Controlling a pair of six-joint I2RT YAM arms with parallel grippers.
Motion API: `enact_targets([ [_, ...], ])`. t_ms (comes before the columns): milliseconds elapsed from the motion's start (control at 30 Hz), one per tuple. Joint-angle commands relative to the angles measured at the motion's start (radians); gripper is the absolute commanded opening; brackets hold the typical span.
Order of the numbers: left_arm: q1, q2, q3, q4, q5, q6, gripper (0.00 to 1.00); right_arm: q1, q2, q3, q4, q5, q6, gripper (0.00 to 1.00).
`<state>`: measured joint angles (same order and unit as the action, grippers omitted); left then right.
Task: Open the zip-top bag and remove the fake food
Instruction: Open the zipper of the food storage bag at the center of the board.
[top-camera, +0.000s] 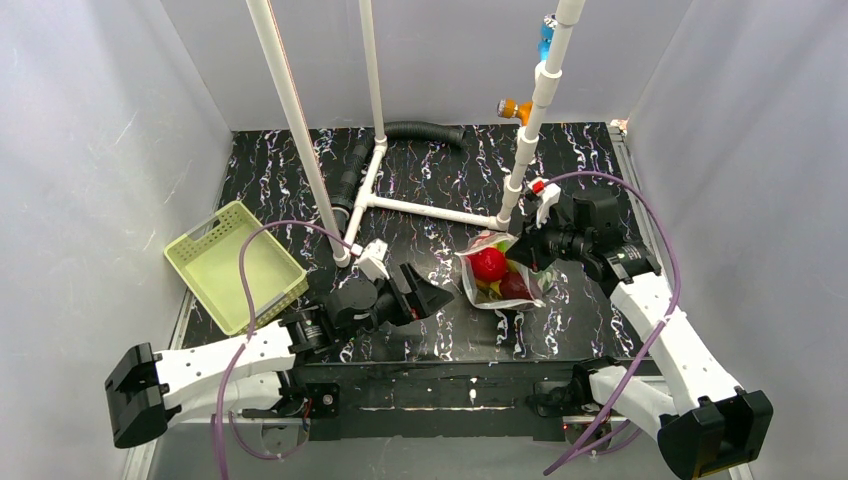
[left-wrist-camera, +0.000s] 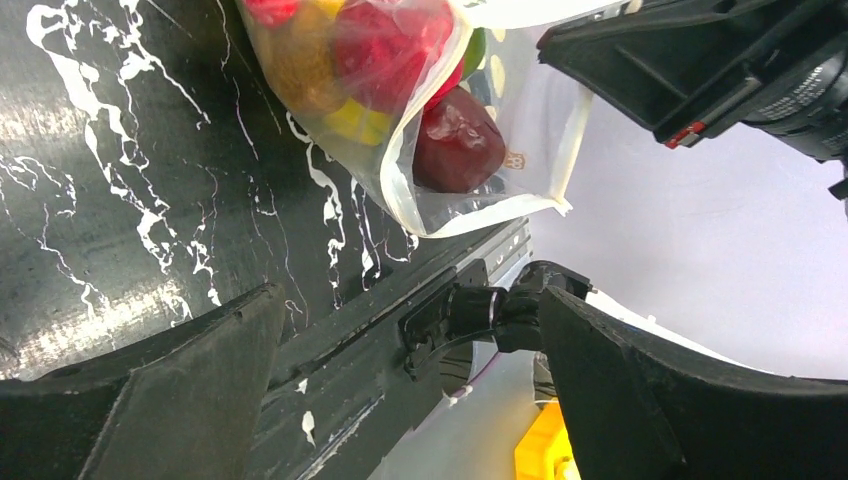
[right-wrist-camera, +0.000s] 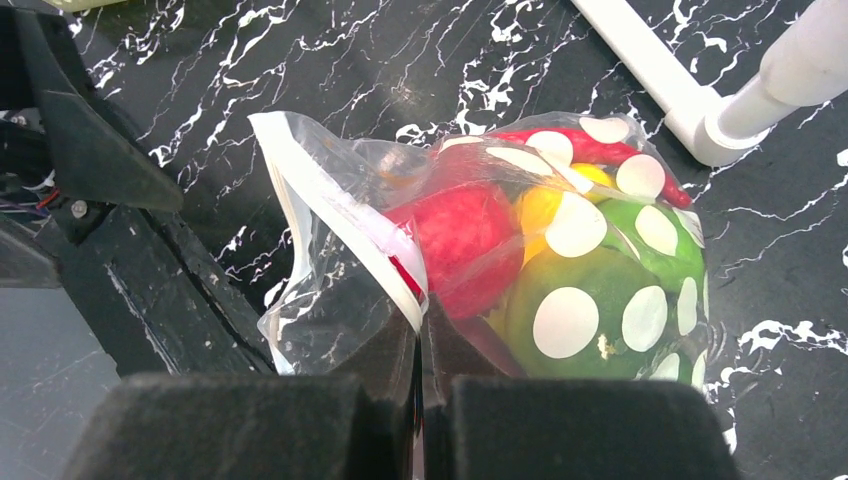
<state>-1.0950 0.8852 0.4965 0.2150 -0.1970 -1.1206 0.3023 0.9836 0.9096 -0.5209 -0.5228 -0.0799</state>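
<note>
The zip-top bag (right-wrist-camera: 325, 235), centre frame, is showing clear, crinkled, shiny plastic; the fake food (right-wrist-camera: 460, 235) inside is gleaming like smooth plastic. The table (top-camera: 420, 190) is showing glossy black marbling; the basket (top-camera: 203, 234), left, is looking matt plastic.

The left arm (top-camera: 220, 362) and the right arm (top-camera: 668, 335) are alike: smooth white shells between blocky black joint housings (top-camera: 135, 397), with small dark dots along the white links. A thin purple cable (top-camera: 250, 262) loops free along each arm. Each wrist carries a white camera bracket (top-camera: 373, 259), and the right one has a red spot. The left end effector (top-camera: 432, 293) is matte black with broad, wedge-shaped fingers (left-wrist-camera: 150, 400). The right end effector (right-wrist-camera: 420, 345) has black, grainy, foam-like pads (right-wrist-camera: 250, 425).
</note>
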Motion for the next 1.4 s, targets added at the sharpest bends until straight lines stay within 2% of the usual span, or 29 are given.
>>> enact_targets([
  [0,-0.002,0.058,0.020,0.040,0.020,-0.045,0.97,-0.001,-0.022,-0.017,0.092,-0.040,0.035,0.01],
  [233,-0.063,0.202,0.127,-0.001,-0.072,-0.053,0.96,0.001,-0.017,-0.022,0.100,-0.041,0.036,0.01],
  [600,-0.067,0.345,0.275,-0.142,-0.249,0.013,0.79,0.008,-0.023,-0.030,0.103,-0.039,0.031,0.01],
  [733,-0.061,0.348,0.250,-0.117,-0.243,0.028,0.76,0.011,-0.025,-0.036,0.107,-0.037,0.026,0.01],
  [1000,0.002,0.336,0.210,-0.035,-0.145,0.079,0.75,0.011,-0.023,-0.039,0.107,-0.037,0.018,0.01],
  [1233,0.013,0.334,0.197,-0.023,-0.140,0.071,0.75,0.013,-0.022,-0.044,0.110,-0.040,0.015,0.01],
  [1367,0.025,0.330,0.186,-0.002,-0.121,0.071,0.72,0.014,-0.020,-0.044,0.110,-0.040,0.012,0.01],
])
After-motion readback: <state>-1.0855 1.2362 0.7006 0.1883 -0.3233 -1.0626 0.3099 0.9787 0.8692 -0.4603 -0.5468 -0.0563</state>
